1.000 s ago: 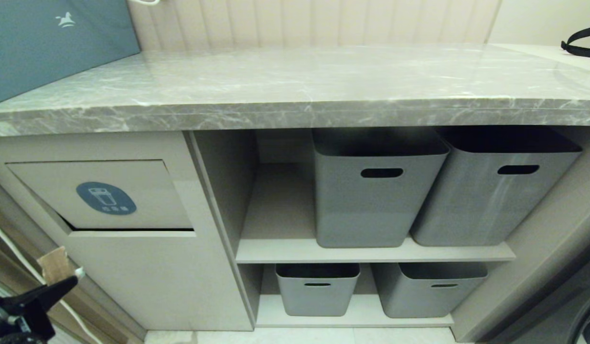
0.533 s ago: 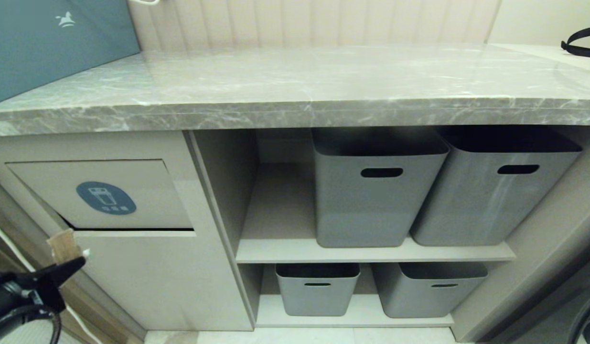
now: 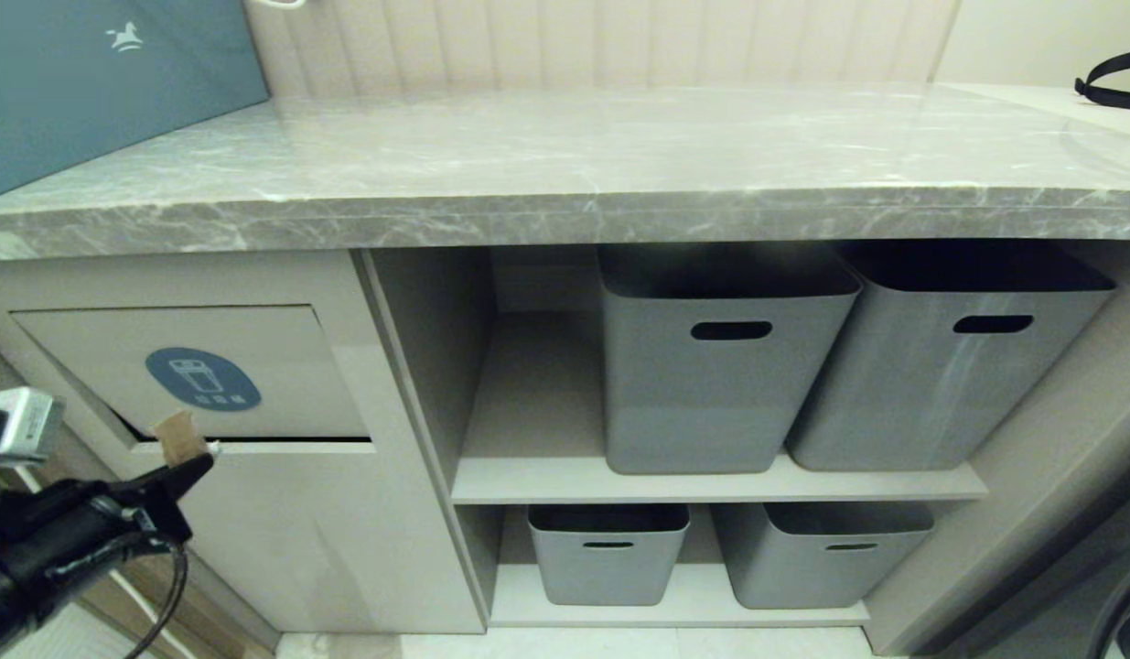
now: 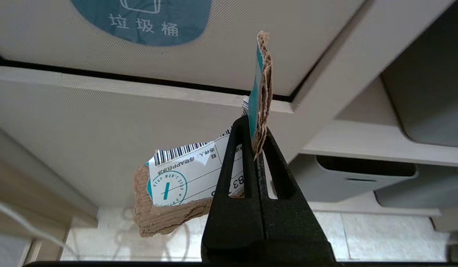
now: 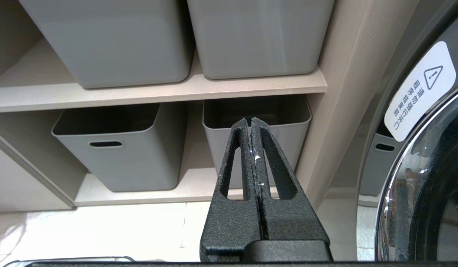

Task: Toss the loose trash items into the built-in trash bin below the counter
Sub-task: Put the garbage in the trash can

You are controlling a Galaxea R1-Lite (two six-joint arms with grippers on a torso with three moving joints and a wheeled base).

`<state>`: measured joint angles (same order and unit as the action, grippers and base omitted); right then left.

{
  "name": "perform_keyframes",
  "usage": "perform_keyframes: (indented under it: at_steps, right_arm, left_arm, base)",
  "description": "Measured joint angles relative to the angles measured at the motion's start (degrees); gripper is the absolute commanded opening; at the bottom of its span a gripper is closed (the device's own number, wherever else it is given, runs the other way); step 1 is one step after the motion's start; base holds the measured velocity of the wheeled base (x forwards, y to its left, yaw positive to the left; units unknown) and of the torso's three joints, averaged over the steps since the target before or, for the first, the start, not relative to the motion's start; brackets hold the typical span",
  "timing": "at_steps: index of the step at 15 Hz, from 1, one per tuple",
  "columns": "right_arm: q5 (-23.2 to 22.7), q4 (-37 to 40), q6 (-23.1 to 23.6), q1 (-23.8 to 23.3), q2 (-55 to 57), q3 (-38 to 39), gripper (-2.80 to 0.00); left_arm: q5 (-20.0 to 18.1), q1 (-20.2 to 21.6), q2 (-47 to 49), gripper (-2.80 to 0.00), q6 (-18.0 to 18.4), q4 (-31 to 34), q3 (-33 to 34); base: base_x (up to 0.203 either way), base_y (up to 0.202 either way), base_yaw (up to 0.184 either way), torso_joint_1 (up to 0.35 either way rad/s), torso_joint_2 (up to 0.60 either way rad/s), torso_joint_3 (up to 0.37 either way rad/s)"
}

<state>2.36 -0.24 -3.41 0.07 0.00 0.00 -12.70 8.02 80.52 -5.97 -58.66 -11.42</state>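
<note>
Holding a torn scrap of brown corrugated cardboard with a teal face and a white printed label [image 4: 184, 181], the black left end effector [image 3: 194, 462] is clamped tight on it, just in front of the lower edge of the beige rectangular tilting flap [image 3: 281, 366] of the built-in trash bin. The flap, marked by a blue oval sticker with a white bin icon [image 3: 203, 379], is sitting under the long grey marble-look surface [image 3: 565, 165], and only a thin dark gap is showing along its bottom.

The scrap is standing edge-up between the jaws, its upper end near that gap. The main risk, as I judge it, is that the flap is not being tilted far enough: the soft cardboard may be buckling against the panel rather than pushing it in, and a release there would be dropping the piece to the floor. The dangling labelled part could also be snagging on the ledge.

The right end effector [image 5: 251, 122] is idling closed and empty before the grey plastic baskets [image 5: 121, 148].
</note>
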Motion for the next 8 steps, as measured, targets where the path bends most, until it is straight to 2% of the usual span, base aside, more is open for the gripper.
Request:
perform_keyframes:
  at_steps: [2, 4, 8]
  right_arm:
    - [0.0, 0.0, 0.0, 0.0, 0.0, 0.0, -2.8]
    - [0.0, 0.02, 0.0, 0.0, 0.0, 0.0, -2.8]
    - [-0.01, 0.0, 0.0, 0.0, 0.0, 0.0, -2.8]
  left_arm:
    - [-0.02, 0.0, 6.49, -2.8, 0.33, -9.52, 2.15]
    - [0.0, 0.42, 12.69, -2.8, 0.52, -16.95, 1.56]
    - [0.0, 1.2, 22.95, -2.8, 0.5, -20.84, -6.96]
  base:
    - [0.0, 0.0, 0.0, 0.0, 0.0, 0.0]
    - [0.0, 0.0, 0.0, 0.0, 0.0, 0.0]
    - [0.0, 0.0, 0.0, 0.0, 0.0, 0.0]
